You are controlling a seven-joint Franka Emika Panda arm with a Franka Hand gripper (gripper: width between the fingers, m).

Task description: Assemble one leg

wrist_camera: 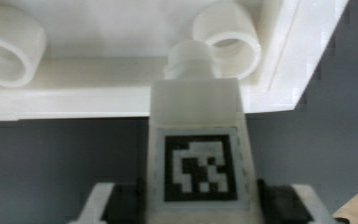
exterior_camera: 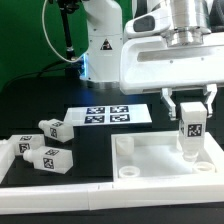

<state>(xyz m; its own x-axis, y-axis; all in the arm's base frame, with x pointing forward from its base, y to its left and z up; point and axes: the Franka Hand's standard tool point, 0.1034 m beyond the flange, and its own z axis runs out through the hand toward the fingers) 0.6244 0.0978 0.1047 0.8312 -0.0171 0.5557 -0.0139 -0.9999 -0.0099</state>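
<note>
The tray-like tabletop (exterior_camera: pixel 150 162) lies by the table's edge nearest the exterior camera, toward the exterior view's right corner. The lower end of the leg (exterior_camera: pixel 189 140) dips upright into it by its right rim; I cannot tell if it touches. The gripper (exterior_camera: pixel 190 118) hangs at a slant, its fingers (exterior_camera: pixel 171 106) pinching the leg's top. Three other legs (exterior_camera: pixel 50 158) lie toward the table's edge at the exterior view's left, and the marker board (exterior_camera: pixel 105 115) lies mid-table.

A robotics lab: white robot arm (exterior_camera: pixel 165 60), tagged marker board (exterior_camera: pixel 105 115) on a black table (exterior_camera: pixel 40 100), green backdrop (exterior_camera: pixel 22 30).
</note>
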